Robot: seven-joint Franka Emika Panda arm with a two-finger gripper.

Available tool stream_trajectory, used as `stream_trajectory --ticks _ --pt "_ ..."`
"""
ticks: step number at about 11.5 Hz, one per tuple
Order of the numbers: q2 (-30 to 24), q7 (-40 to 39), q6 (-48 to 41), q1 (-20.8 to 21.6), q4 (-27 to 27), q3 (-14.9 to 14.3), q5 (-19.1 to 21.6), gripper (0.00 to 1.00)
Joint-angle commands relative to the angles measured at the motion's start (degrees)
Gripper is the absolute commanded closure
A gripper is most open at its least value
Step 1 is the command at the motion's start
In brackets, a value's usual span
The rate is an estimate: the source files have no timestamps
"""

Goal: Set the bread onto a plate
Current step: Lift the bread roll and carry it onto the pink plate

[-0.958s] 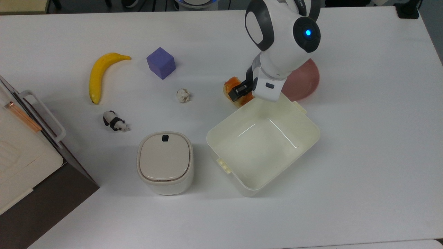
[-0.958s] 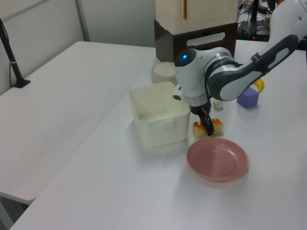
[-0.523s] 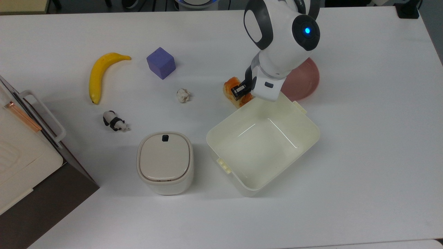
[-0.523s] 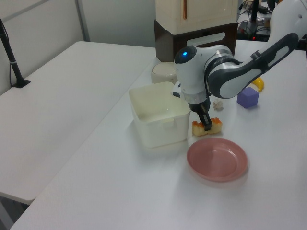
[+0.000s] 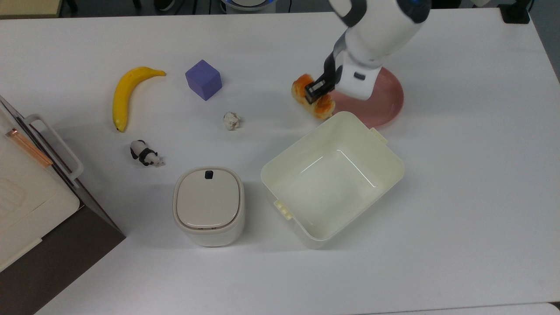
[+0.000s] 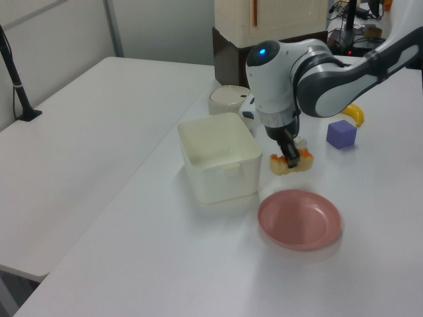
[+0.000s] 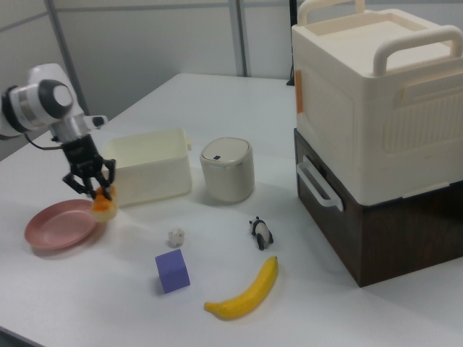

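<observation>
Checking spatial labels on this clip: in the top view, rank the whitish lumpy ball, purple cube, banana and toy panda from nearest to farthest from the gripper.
Measured from the gripper, shut on the bread:
1. Whitish lumpy ball, toward the top view's left, slightly lower.
2. Purple cube, farther left, slightly higher.
3. Toy panda, lower left.
4. Banana, far left.
</observation>
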Motion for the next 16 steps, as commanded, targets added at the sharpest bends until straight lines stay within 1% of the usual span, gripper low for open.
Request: stream_trajectory --ticks 1,3,5,6,8,9,11,12,13,14,16 --pt "-2.9 0.3 -4.4 0.7 -1.3 3.5 0.0 0.71" --pt "-2.4 0.3 -4.3 3.0 -1.3 4.1 0.1 0.70" --pt "0.4 0.8 -3.7 6.2 0.2 4.1 0.5 0.70" --pt "1.5 0.8 -3.7 7.0 0.6 4.1 0.4 0.70" --pt "3.9 0.9 -3.2 8.5 2.0 4.0 0.2 0.63" --pt "4.7 1.0 -2.8 8.6 2.7 4.0 0.2 0.54" --pt "5.2 1.0 -2.8 8.6 3.7 4.0 0.1 0.30" --pt "5.2 1.0 -2.8 8.6 4.4 4.0 0.0 0.21" --pt "5.2 1.1 -2.8 8.6 4.5 4.0 0.0 0.07" --pt "5.1 1.1 -2.9 8.6 4.5 4.0 -0.1 0.00" --pt "4.5 1.0 -2.9 7.8 4.7 3.9 -0.2 0.00"
